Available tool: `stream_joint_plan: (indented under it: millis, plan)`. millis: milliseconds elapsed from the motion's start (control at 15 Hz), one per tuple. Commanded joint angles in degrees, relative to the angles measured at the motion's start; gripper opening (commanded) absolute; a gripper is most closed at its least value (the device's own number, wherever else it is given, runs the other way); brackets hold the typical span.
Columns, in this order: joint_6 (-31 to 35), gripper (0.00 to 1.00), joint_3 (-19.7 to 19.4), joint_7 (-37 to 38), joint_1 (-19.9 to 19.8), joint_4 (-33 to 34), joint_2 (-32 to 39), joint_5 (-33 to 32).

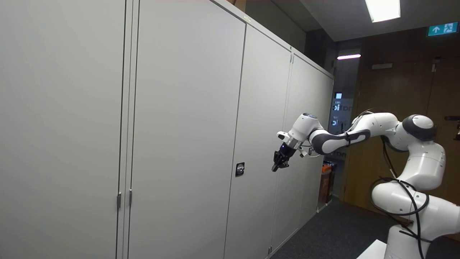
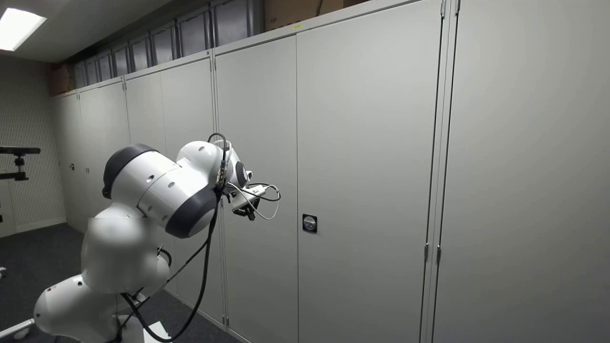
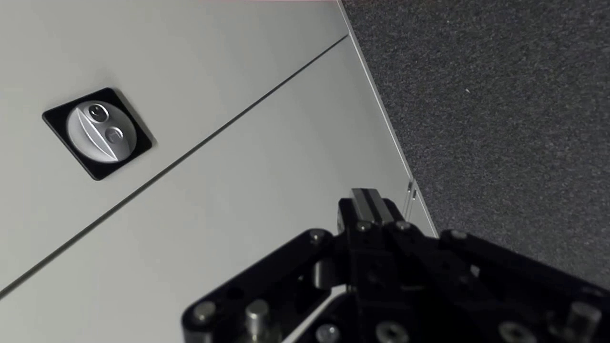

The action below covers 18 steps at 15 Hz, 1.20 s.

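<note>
Just beside the seam (image 3: 209,138): lock (image 3: 101,132), silver in a black square
Out from the seam: gripper (image 3: 372,206), apart from the lock, fingers (image 3: 361,205) pressed together
Flanking the seam: grey doors (image 3: 228,205)
Below the seam: dark carpet (image 3: 495,119)

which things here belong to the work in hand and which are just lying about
Likely part of the work:
gripper, shut, apparently holding nothing
round silver latch, near it
closed cabinet doors, in front of it

Just in the background:
exit sign
grey crates, up top
orange-topped bin
ceiling light
</note>
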Motion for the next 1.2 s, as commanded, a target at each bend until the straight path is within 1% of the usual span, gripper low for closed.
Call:
stream_joint_plan:
  millis: [0, 333, 733, 800, 867, 933, 1067, 1133]
  plan:
    - [-1.98, 0.0, 2.55, 1.32, -1.21, -1.2, 6.06, 1.41]
    - [-1.95, 0.0, 3.07, 2.93, -1.0, -1.54, 8.77, 1.41]
    - [-1.95, 0.0, 3.47, 3.88, -0.87, -2.18, 10.31, 1.41]
    - [-2.12, 0.26, 3.55, 4.15, -0.8, -2.15, 10.35, 1.47]
    - [-2.05, 0.27, 3.38, 4.7, -0.72, -2.04, 10.3, 1.51]
    - [-1.0, 0.09, 1.74, 4.09, 0.53, -1.16, 9.1, 0.19]
    - [-0.97, 0.24, 1.75, 4.51, 0.5, -1.18, 9.14, 0.22]
    - [-0.97, 0.27, 1.75, 4.54, 0.5, -1.18, 9.14, 0.23]
